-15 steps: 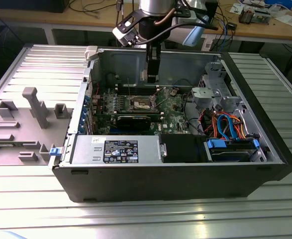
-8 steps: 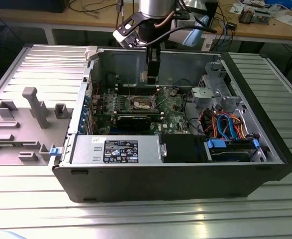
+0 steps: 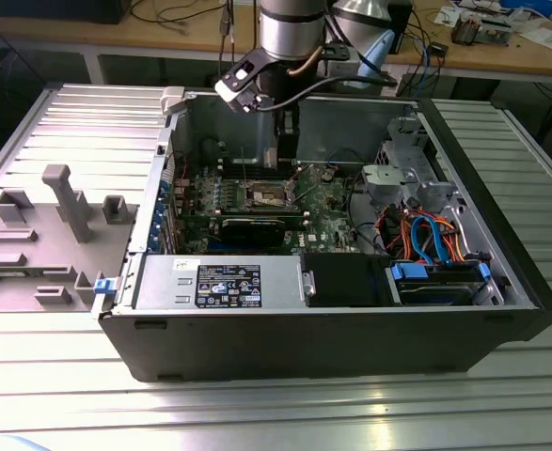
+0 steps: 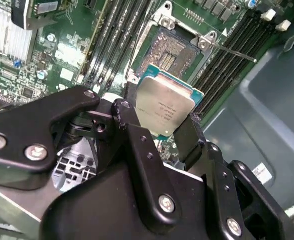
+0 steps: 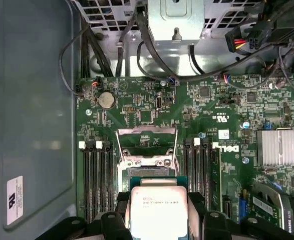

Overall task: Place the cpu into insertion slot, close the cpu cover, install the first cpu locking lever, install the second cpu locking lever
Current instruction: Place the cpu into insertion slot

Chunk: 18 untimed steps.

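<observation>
My gripper [image 4: 162,127] is shut on the cpu [image 4: 164,105], a silvery square chip with a green rim, held by two opposite edges between black fingers [image 4: 132,125]. In the first wrist view the cpu [image 5: 158,209] hangs over the near edge of the insertion slot [image 5: 149,173] and hides most of it. The second wrist view shows the slot's golden-tan centre [image 4: 172,50] bare, beyond the chip. The cpu cover [image 5: 147,134] stands flipped open behind the slot. A thin locking lever [image 4: 233,53] sticks out unlatched. In the exterior view the gripper [image 3: 288,150] is down inside the case above the slot [image 3: 271,194].
Black memory slots [image 5: 99,175] flank the socket on both sides. A finned heatsink [image 5: 279,147] sits on the board. The grey power supply box [image 3: 219,282], black drive box [image 3: 346,280] and blue cables [image 3: 426,235] line the case. A grey fixture [image 3: 59,202] stands outside.
</observation>
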Tool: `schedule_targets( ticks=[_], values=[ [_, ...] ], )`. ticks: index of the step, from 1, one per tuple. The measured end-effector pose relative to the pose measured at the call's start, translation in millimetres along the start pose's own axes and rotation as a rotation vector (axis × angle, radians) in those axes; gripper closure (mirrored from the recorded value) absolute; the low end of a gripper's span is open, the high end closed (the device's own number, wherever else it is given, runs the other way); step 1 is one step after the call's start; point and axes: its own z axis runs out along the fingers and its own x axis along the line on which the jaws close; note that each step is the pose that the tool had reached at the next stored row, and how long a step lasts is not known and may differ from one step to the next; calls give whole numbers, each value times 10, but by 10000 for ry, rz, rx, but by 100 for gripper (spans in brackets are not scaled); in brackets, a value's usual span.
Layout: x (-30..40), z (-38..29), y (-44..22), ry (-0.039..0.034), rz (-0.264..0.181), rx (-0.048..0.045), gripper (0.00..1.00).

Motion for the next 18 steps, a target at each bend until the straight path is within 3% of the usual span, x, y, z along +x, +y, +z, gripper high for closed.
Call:
schedule_targets(
  ticks=[2,5,7,18],
  values=[
    [13,247,-66,28,-283,0,46],
    [17,284,-75,71,-283,0,46],
    [20,346,-85,78,-281,0,46],
    [43,596,-132,80,-279,0,46]
  ],
)
